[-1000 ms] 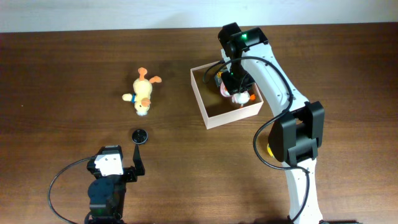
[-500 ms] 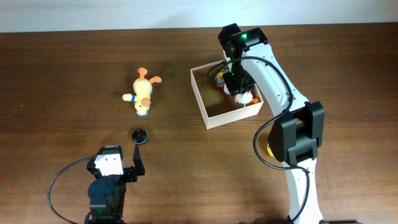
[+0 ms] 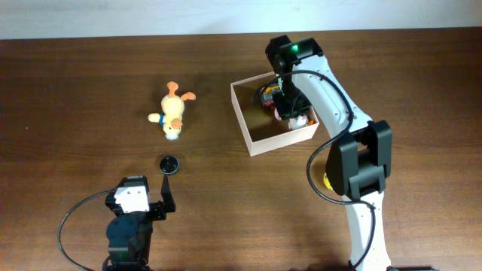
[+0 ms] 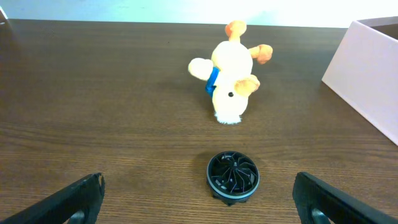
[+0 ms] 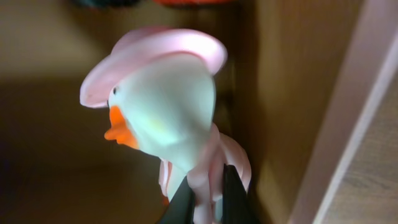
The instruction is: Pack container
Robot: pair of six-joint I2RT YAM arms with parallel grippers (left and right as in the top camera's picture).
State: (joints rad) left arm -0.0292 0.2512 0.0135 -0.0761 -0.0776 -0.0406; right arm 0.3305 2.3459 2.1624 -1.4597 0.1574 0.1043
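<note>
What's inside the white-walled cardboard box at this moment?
A white toy duck with pink hat and orange beak, pinched by the right gripper close to a wall of the box. The tan floor beside it is bare. The arm hides the back corner; something dark and orange there is unidentifiable.

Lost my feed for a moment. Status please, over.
Left gripper open, beside black disc. Right gripper shut on rubber duck, inside container. Plush duck outside, nothing blocking.

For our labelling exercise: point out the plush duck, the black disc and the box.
plush duck [image 4: 229, 78], left wrist view, its body.
black disc [image 4: 231, 177], left wrist view, its centre.
box [image 3: 257, 117], overhead view, its bare floor.
</note>
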